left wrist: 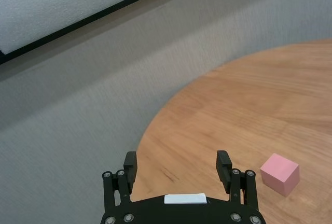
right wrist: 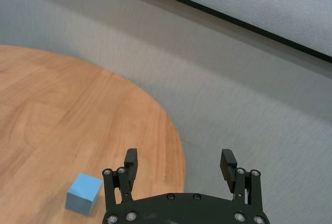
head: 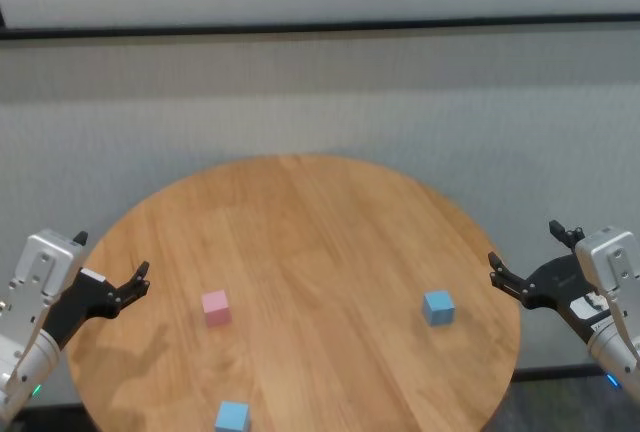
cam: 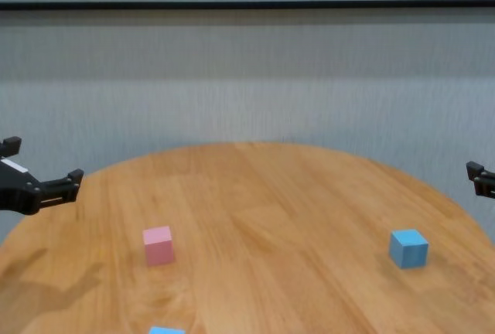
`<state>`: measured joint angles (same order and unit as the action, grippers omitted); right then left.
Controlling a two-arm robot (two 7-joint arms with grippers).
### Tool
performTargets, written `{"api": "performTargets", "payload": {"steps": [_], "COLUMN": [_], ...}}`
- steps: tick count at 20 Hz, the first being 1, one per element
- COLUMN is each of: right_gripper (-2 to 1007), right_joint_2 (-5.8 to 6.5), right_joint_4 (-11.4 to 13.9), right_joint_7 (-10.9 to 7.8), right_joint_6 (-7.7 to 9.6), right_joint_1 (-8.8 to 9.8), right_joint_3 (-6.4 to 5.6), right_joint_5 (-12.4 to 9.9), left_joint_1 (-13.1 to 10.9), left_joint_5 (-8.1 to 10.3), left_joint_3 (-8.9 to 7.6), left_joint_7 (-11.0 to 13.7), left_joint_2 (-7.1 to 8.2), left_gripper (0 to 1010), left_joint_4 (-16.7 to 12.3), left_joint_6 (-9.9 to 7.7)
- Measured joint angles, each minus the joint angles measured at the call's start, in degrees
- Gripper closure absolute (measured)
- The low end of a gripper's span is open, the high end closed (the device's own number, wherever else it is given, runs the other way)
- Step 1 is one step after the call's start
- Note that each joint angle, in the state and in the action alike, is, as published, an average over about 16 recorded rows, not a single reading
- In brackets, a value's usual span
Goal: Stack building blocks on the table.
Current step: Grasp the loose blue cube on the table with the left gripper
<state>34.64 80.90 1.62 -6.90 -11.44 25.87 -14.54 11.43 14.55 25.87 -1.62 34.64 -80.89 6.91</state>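
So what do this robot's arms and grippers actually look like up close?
Each arm ends in a boxy silver-grey wrist block, with a small green light on the left arm and a blue one on the right. The left gripper and right gripper are matte black, each with two slim fingers on linkages studded with silver screw heads. The left gripper's base carries a small white label.

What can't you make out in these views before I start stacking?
- Near blue block: the chest view's bottom edge cuts off all but its top; neither wrist view shows it.
- Right gripper: mostly cut off by the chest view's right edge.
- Table: its near edge lies below the head view.
- Pink block: absent from the right wrist view.
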Motion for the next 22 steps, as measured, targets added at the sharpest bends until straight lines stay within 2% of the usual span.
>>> {"api": "performTargets", "payload": {"steps": [22], "right_gripper": [0], "right_joint_2": [0.0], "right_joint_4": [0.0], "right_joint_7": [0.0], "right_joint_6": [0.0], "right_joint_1": [0.0], "right_joint_3": [0.0], "right_joint_5": [0.0], "left_joint_1": [0.0], "left_joint_5": [0.0], "left_joint_3": [0.0], "left_joint_7": [0.0], "left_joint_2": [0.0], "left_gripper": [10], "left_joint_4": [0.0], "left_joint_6": [0.0]}}
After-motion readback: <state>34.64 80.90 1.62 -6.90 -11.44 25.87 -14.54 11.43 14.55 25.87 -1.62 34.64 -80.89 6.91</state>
